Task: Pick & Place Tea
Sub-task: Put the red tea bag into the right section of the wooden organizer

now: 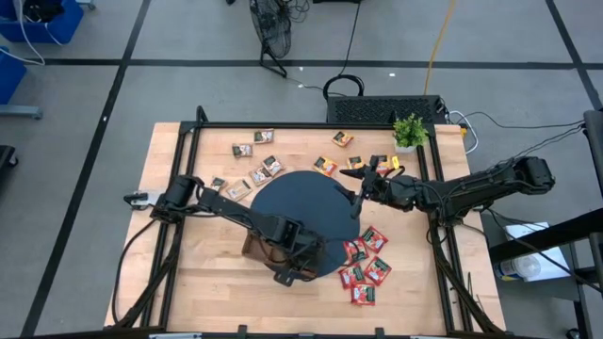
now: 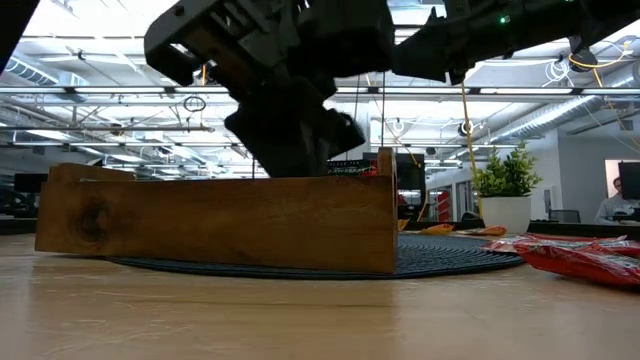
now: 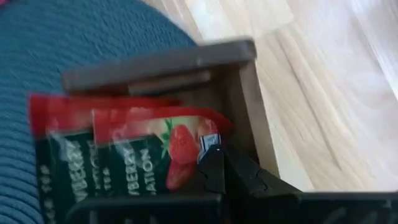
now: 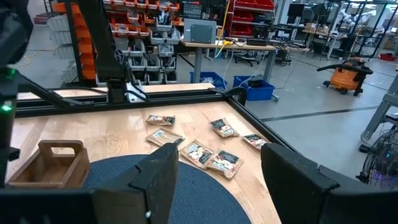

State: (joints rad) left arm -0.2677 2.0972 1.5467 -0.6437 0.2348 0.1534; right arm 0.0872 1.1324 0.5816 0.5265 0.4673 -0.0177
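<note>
Now the left tool, clenched on a red sachet, hangs over the tray's near end to drop it in; the right tool waits released, far right above the mat.

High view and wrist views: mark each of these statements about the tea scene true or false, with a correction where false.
1. The left gripper is shut on a red sachet over the wooden tray. True.
2. The right gripper is shut on an orange sachet. False: it is open and holds nothing, hovering over the round dark mat.
3. A cluster of red sachets lies on the table by the mat's edge on the right arm's side. True.
4. The potted plant stands in the middle of the mat. False: it stands at the table's far edge, off the mat.
5. The brown-and-white sachets are stacked in the tray. False: they lie scattered on the table beyond the mat.
</note>
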